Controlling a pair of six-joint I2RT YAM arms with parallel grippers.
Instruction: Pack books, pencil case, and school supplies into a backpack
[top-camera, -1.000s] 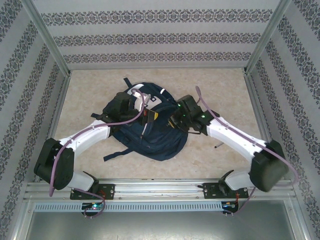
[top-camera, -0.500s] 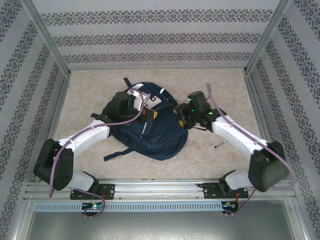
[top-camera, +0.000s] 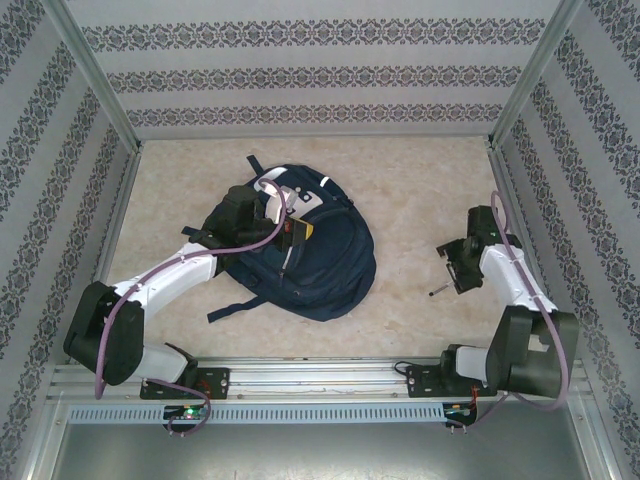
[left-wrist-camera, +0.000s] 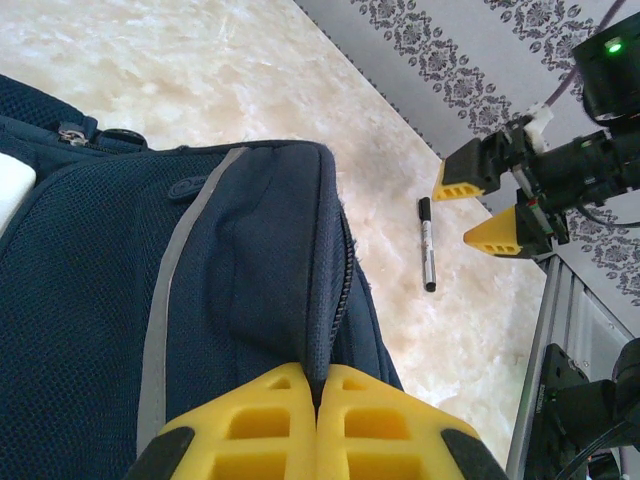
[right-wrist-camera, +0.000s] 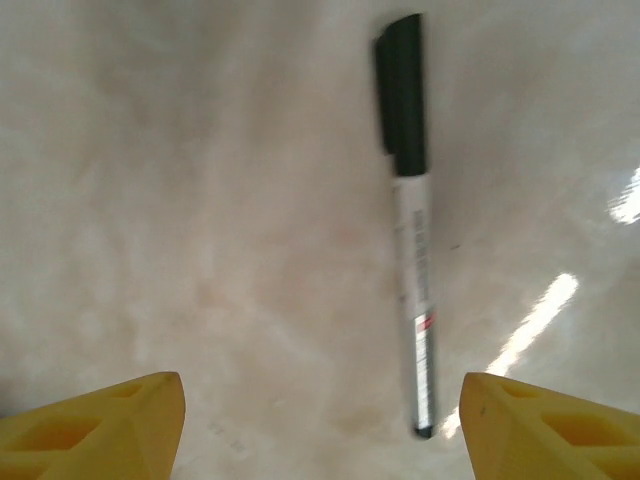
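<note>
Now right gripper (right-wrist-camera: 320, 412), jaws apart, should straddle the pen (right-wrist-camera: 410, 230) squarely before closing; left gripper (left-wrist-camera: 318, 402) clamps the backpack (left-wrist-camera: 200, 290) by its opening edge.

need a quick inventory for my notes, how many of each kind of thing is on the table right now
backpack: 1
pen: 1
grippers: 2, the left gripper shut on the backpack's edge, the right gripper open near the pen
total: 4
</note>
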